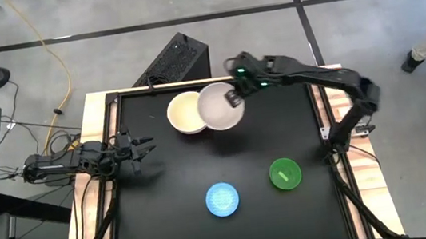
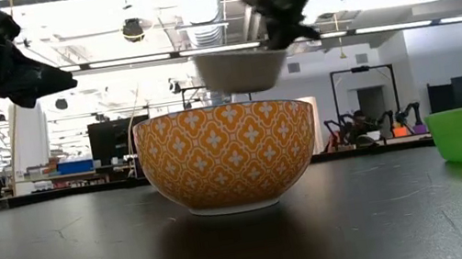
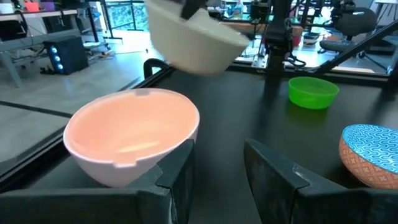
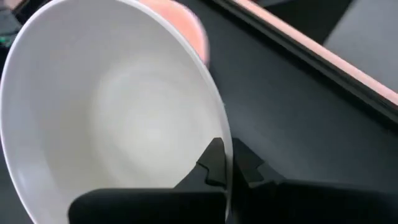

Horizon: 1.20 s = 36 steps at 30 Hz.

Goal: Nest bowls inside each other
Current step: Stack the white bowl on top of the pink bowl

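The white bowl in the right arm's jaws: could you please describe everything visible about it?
The white bowl is round, plain, smooth and plastic-looking, empty inside. The right gripper is shut on its rim, one jaw inside, one outside. It hangs in the air, slightly tilted, partly over the pink bowl at the table's far side, not touching it.

**Black table, three bowls sitting on it**

The table point(image 1: 167, 213) is showing a matte black top inside a dark frame, with pale wood edging down both long sides. A pink bowl is sitting near the far edge, with a white bowl held in the air partly over it. A blue patterned bowl point(image 1: 222, 200) is resting toward the near edge, and a green bowl point(image 1: 285, 173) is sitting just to its right, the two apart.
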Each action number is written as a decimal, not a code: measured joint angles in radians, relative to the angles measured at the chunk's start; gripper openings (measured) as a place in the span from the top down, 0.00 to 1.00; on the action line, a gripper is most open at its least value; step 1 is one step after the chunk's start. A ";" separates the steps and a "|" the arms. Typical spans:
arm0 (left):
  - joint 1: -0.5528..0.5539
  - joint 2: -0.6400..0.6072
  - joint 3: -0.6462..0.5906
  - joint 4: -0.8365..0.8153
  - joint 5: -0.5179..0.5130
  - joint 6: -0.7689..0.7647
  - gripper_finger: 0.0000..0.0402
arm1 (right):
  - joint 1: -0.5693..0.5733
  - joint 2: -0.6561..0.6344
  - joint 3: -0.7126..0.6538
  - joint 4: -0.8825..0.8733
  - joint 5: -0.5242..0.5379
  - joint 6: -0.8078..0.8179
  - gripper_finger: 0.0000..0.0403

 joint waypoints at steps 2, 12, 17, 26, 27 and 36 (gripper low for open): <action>0.000 0.000 0.000 0.001 0.000 0.000 0.68 | 0.003 0.092 0.095 0.000 -0.026 -0.031 0.98; 0.000 0.000 0.000 0.001 0.010 -0.001 0.68 | -0.027 0.448 0.490 -0.010 -0.132 -0.084 0.98; 0.000 0.000 0.000 0.001 0.011 -0.001 0.68 | -0.038 0.543 0.575 -0.016 -0.160 -0.087 0.98; 0.000 0.000 0.000 0.001 0.010 -0.001 0.68 | -0.046 0.578 0.581 -0.020 -0.170 -0.095 0.98; 0.000 0.000 0.000 0.001 0.010 -0.001 0.68 | -0.046 0.578 0.581 -0.019 -0.170 -0.095 0.98; 0.000 0.000 0.000 0.001 0.009 -0.001 0.68 | -0.046 0.579 0.547 -0.008 -0.150 -0.072 0.98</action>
